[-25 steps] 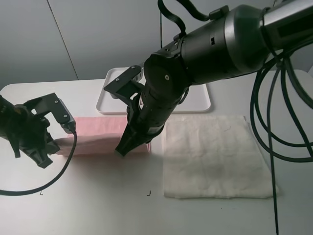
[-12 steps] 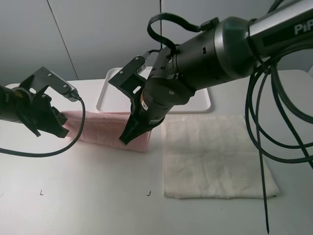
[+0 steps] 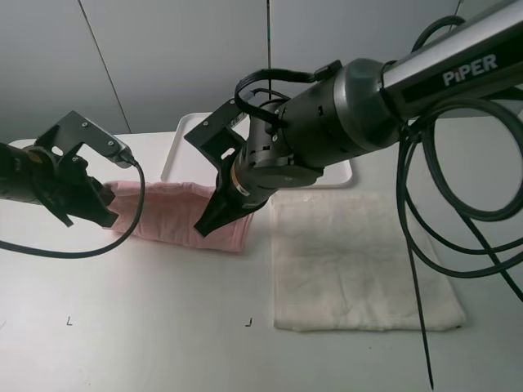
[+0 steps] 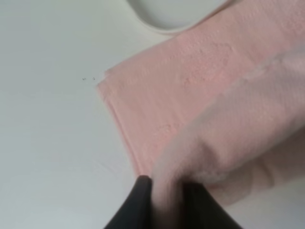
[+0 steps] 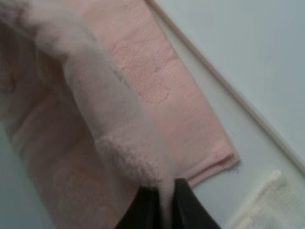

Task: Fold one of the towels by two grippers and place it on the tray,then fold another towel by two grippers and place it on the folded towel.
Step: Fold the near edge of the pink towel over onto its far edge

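A pink terry-cloth towel (image 3: 176, 214) is seen on the white table (image 3: 155, 327), just in front of the white rectangular plastic tray (image 3: 173, 159), and is gripped near both of its ends. The left end effector (image 3: 108, 214) is closed down on the towel's left end. In the left wrist view a raised fold of pink cloth is pinched between its dark fingers (image 4: 139, 205), with only the cloth's thickness left between them. The right end effector (image 3: 206, 226) is likewise clamped on the towel near its right end. In the right wrist view a ridge of cloth is drawn up into the narrow gap between the two fingers (image 5: 143, 210). Between the two grips the upper layer of the towel is held raised, while the lower layer lies flat on the table, its far edge close to the tray's rim. A cream-white square towel (image 3: 355, 261) is spread flat on the table just beside the pink one, to its right, and in front of the tray.
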Tool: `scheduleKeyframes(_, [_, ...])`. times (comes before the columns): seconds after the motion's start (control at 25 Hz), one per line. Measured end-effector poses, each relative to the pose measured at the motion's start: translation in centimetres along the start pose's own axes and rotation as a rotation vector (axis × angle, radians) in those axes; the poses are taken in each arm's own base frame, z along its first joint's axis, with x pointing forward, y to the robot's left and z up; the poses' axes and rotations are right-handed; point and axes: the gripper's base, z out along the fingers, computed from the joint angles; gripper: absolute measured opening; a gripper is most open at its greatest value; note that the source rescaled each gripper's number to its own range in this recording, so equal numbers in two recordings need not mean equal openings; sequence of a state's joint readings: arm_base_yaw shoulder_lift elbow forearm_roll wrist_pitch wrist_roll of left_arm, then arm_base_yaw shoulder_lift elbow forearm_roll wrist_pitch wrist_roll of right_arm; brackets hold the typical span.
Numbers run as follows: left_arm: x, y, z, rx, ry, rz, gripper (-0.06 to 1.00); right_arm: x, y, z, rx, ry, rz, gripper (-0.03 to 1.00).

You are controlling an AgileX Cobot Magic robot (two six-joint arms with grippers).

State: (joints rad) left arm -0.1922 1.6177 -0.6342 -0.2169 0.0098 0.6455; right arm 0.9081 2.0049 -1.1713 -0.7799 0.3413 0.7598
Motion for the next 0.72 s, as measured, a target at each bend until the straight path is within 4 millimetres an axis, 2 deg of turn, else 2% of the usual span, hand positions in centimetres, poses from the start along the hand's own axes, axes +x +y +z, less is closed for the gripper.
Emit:
scheduleKeyframes(0.16, [-0.1, 0.1, 0.3, -0.017, -0.018, 0.000, 0.17, -0.1, -0.2, 0.4, 0.013, -0.028, 0.013, 0.02])
scheduleKeyframes(0.24, [-0.2, 0.2, 0.4, -0.024, -0.027, -0.001, 0.19, -0.2, -0.4, 0.5, 0.025, -0.043, 0.005, 0.10])
scheduleKeyframes(0.28, [-0.2, 0.2, 0.4, -0.028, -0.030, -0.004, 0.23, -0.3, -0.5, 0.5, 0.028, -0.053, 0.011, 0.19])
scheduleKeyframes(0.36, [-0.2, 0.4, 0.4, -0.037, -0.038, -0.010, 0.35, -0.6, -0.5, 0.5, 0.017, -0.081, 0.032, 0.46])
scheduleKeyframes(0.44, [-0.2, 0.7, 0.4, -0.050, -0.045, -0.038, 0.56, -0.7, -0.6, 0.5, 0.011, -0.094, 0.098, 0.82])
scheduleKeyframes(0.48, [-0.1, 0.9, 0.4, -0.056, -0.047, -0.057, 0.68, -0.7, -0.6, 0.5, 0.012, -0.099, 0.125, 0.91])
scheduleKeyframes(0.52, [-0.1, 1.1, 0.4, -0.066, -0.050, -0.080, 0.78, -0.8, -0.6, 0.5, 0.015, -0.103, 0.145, 0.96])
scheduleKeyframes(0.6, [0.1, 1.6, 0.4, -0.081, -0.052, -0.118, 0.94, -0.7, -0.8, 0.5, 0.019, -0.102, 0.177, 0.99])
scheduleKeyframes(0.72, [0.3, 1.8, 0.4, -0.075, -0.034, -0.144, 1.00, -0.7, -0.9, 0.6, 0.022, -0.100, 0.191, 1.00])
